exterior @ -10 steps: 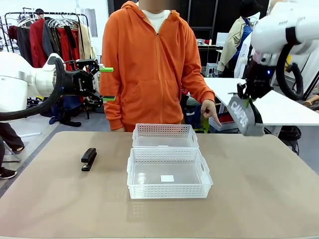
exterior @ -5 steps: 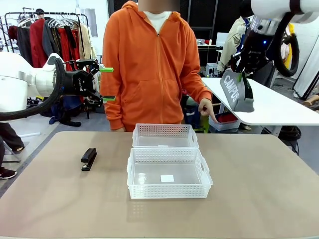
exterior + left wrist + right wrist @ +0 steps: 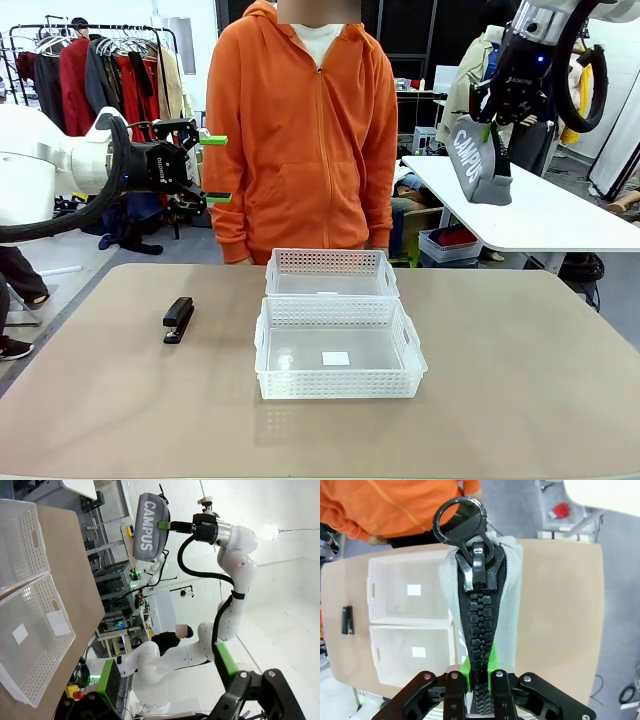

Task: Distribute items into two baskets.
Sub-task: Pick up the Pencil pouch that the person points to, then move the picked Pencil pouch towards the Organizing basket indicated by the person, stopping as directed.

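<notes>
Tan tabletop (image 3: 520, 380) fills the foreground, with a clothes rack and white tables behind it. Person in orange hoodie (image 3: 300, 130) stands at the far edge, centre. Two white lattice baskets sit mid-table, long sides touching: near basket (image 3: 340, 383) with a white label (image 3: 335, 358) on its floor, far basket (image 3: 330, 262) directly behind it. Grey CAMPUS pouch (image 3: 478, 160) hangs high in the air, up and to the right of the baskets, well clear of the table. It is pinched at its upper end by the right gripper (image 3: 490, 128), jaws clamped on it. In the right wrist view the black zip runs away from the fingers to a ring pull. Left gripper (image 3: 215, 169) is held up at the left, green-padded fingers spread wide, nothing between them. Black stapler (image 3: 178, 319) lies flat on the table, left of the baskets and apart from them.
</notes>
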Robot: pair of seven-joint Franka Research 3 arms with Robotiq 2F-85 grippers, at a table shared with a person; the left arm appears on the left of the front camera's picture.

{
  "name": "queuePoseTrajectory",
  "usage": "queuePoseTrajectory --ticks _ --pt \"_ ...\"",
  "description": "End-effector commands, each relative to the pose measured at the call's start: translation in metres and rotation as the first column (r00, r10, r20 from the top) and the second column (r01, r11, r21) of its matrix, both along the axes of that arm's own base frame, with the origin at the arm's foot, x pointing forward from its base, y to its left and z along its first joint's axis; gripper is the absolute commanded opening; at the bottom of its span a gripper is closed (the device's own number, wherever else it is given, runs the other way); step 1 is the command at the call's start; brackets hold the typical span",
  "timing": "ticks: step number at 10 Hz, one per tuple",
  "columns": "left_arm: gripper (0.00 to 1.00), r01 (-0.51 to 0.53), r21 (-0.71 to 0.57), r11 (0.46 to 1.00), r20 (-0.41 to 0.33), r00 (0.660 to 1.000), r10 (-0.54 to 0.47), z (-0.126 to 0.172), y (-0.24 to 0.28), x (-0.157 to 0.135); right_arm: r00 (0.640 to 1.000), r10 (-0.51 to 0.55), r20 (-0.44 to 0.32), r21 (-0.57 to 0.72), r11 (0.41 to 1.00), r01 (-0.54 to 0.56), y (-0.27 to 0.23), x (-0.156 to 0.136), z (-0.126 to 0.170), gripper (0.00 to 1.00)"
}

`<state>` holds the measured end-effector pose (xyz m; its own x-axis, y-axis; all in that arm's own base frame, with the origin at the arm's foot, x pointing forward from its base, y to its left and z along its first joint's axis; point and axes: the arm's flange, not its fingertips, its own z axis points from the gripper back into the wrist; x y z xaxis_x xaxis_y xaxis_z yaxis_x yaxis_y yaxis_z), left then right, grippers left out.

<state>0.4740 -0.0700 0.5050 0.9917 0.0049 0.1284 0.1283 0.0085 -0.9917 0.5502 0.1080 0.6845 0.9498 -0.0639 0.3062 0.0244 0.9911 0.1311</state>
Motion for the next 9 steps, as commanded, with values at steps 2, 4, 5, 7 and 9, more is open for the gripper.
queuePoseTrajectory --ticks 2,4,5,7,9 --pt "1.0 -0.002 -0.001 1.0 0.003 1.0 0.002 0.0015 0.0008 -0.0003 1.0 0.004 -0.001 -0.001 1.0 -0.004 0.0019 -0.004 0.0025 0.0" --pt "1.0 -0.002 -0.001 1.0 0.003 1.0 0.002 0.0015 0.0008 -0.0003 1.0 0.004 -0.001 -0.001 1.0 -0.004 0.0019 -0.004 0.0025 0.0" --pt "1.0 -0.002 -0.001 1.0 0.003 1.0 0.002 0.0015 0.0008 -0.0003 1.0 0.004 -0.001 -0.001 1.0 -0.004 0.0019 -0.004 0.0025 0.0" --pt "1.0 -0.002 -0.001 1.0 0.003 1.0 0.002 0.0015 0.0008 -0.0003 1.0 0.004 -0.001 -0.001 1.0 -0.004 0.0019 -0.004 0.0025 0.0" --pt "1.0 -0.002 -0.001 1.0 0.003 1.0 0.002 0.0015 0.0008 -0.0003 1.0 0.004 -0.001 -0.001 1.0 -0.004 0.0019 -0.004 0.0025 0.0"
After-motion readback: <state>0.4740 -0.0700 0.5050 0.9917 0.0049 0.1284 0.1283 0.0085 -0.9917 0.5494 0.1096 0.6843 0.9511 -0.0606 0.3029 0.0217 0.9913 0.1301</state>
